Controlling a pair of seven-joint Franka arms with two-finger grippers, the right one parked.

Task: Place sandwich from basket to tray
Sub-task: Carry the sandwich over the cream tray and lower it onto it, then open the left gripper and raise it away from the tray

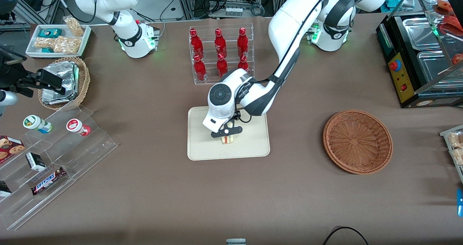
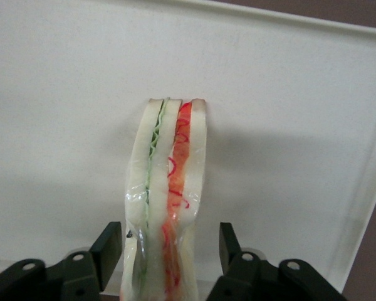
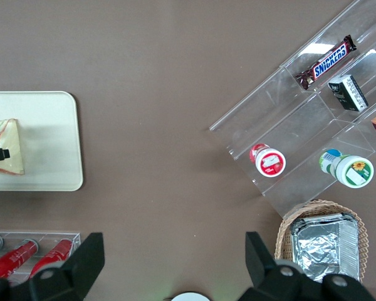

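Your gripper is down over the tray, its fingers spread with a visible gap on either side of the sandwich, so they have let go; the sandwich stands on edge on the tray, its lower end cut off from the wrist view; from the front you see only a sliver of the sandwich under the gripper; the basket lies toward the working arm's end of the table, nothing in it.
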